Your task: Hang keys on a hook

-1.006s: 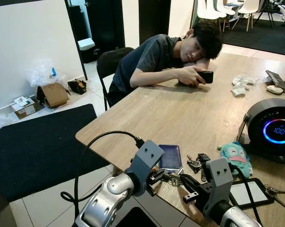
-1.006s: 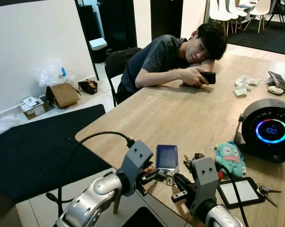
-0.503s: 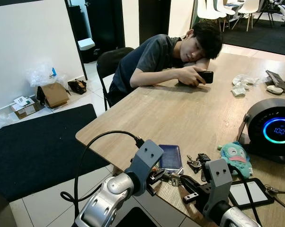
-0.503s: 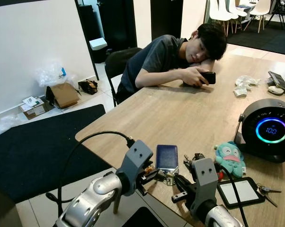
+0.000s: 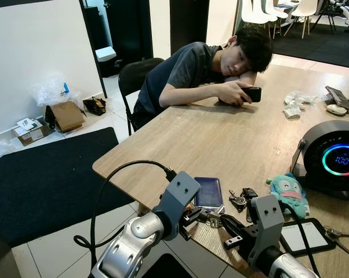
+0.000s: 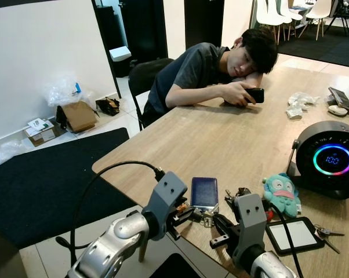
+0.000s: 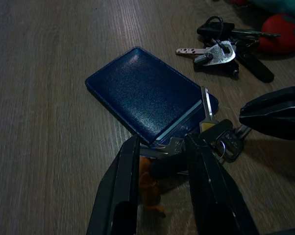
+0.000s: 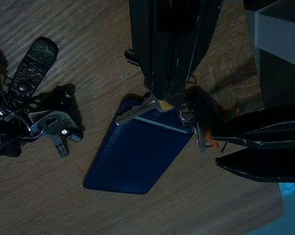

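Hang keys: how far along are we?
Done: the approach. Both the left gripper and the right gripper are at the keys, beside the blue wallet at the near edge of the table.
In hand: the pickup. The keys lie on the table and a firm grasp can't be confirmed.
Left: lift, carry to a hook, hang.

Wooden table (image 5: 221, 139), blue wallet (image 5: 209, 192), keys (image 7: 213, 139), plush toy (image 5: 289, 194)
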You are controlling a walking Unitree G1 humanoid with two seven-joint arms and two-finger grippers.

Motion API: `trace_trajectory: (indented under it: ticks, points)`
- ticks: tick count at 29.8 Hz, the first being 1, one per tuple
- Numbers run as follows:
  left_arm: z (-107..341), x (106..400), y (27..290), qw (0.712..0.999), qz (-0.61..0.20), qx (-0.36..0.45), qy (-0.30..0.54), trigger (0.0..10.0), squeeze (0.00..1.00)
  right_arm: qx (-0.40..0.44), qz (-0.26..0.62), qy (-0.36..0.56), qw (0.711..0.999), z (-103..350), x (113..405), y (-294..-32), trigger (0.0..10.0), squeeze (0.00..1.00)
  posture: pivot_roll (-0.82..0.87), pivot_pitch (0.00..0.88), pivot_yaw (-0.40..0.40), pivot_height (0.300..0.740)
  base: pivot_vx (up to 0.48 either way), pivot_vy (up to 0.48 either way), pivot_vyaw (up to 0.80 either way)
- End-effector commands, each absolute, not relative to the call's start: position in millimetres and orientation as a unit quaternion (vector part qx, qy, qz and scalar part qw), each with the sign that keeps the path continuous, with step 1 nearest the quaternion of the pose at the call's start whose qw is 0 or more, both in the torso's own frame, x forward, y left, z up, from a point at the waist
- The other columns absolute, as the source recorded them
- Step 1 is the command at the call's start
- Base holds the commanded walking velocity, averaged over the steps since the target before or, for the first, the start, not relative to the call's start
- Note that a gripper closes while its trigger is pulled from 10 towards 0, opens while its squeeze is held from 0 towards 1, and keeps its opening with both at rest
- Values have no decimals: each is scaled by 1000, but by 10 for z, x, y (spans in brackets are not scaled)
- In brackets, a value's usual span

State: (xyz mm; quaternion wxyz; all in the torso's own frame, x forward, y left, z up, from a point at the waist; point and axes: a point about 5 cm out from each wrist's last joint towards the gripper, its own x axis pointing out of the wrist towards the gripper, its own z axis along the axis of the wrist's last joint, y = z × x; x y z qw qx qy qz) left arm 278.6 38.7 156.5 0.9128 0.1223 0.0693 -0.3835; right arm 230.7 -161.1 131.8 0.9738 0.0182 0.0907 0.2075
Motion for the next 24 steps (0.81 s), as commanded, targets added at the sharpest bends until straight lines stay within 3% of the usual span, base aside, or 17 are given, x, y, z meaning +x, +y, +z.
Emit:
trace_trajectory:
  ticks: [1,24]
  points:
    - [1544,2771,418,913,-381,122,75,10000,0,19,213,92,973,1301,2301,-1585,10000,0,-8,161,91,740,0,0,0]
    - [1545,2772,415,913,-382,122,74,10000,0,19,212,92,973,1299,2303,-1584,10000,0,-10,163,91,740,0,0,0]
